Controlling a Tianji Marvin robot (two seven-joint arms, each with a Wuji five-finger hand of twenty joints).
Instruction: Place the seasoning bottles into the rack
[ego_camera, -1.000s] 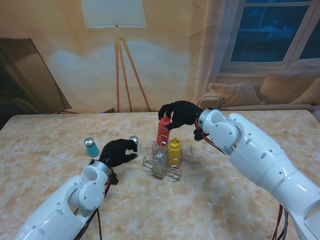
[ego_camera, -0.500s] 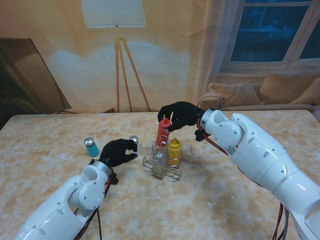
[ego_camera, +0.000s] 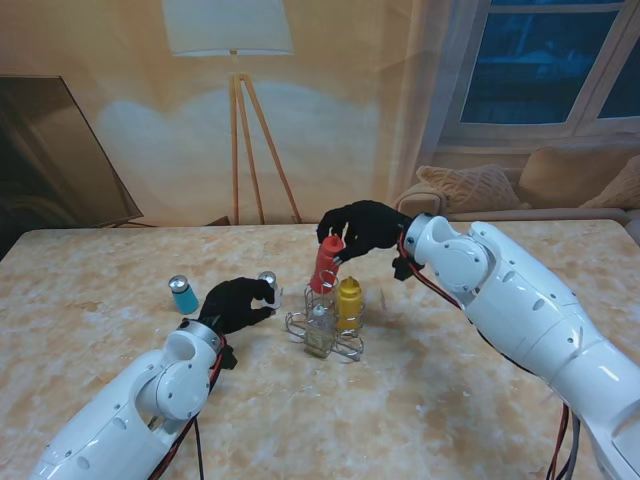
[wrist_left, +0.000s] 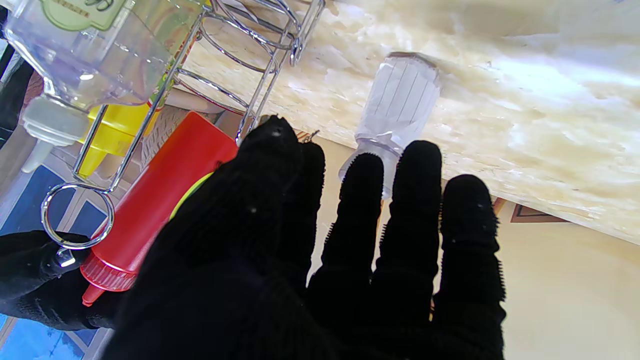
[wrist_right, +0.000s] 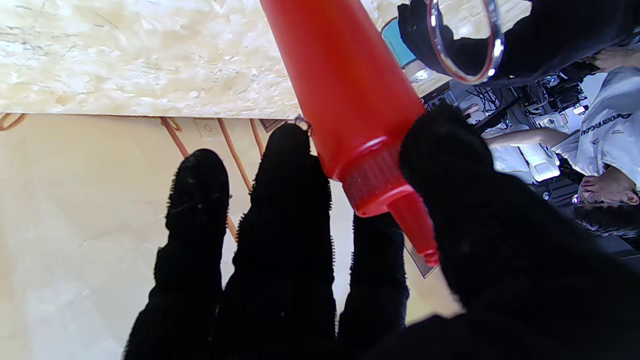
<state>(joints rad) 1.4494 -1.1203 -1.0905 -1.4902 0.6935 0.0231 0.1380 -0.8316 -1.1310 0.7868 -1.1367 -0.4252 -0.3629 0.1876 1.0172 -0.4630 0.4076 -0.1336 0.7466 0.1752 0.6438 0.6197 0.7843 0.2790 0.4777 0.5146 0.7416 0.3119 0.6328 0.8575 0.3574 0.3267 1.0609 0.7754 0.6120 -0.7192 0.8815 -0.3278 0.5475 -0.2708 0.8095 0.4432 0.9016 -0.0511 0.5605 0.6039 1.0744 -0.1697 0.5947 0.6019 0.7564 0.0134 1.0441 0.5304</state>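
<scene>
My right hand (ego_camera: 362, 228) pinches the red bottle (ego_camera: 326, 264) by its cap, tilted over the rack (ego_camera: 325, 328) at its 12 o'clock slot. Next I judge: straighten it, lower, release. My left hand (ego_camera: 238, 303) hovers, fingers spread and holding nothing, beside the shaker (ego_camera: 268, 286).

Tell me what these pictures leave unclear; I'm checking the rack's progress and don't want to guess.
- Red bottle base: hidden by the rack wires and other bottles in the stand view, cut off at the edge in the right wrist view.
- Clear shaker: left hand covers it in the stand view; in the left wrist view, fingers overlap it, so contact is unclear.
- Blue shaker: not unclear; it stands on the table, outside the rack.
</scene>
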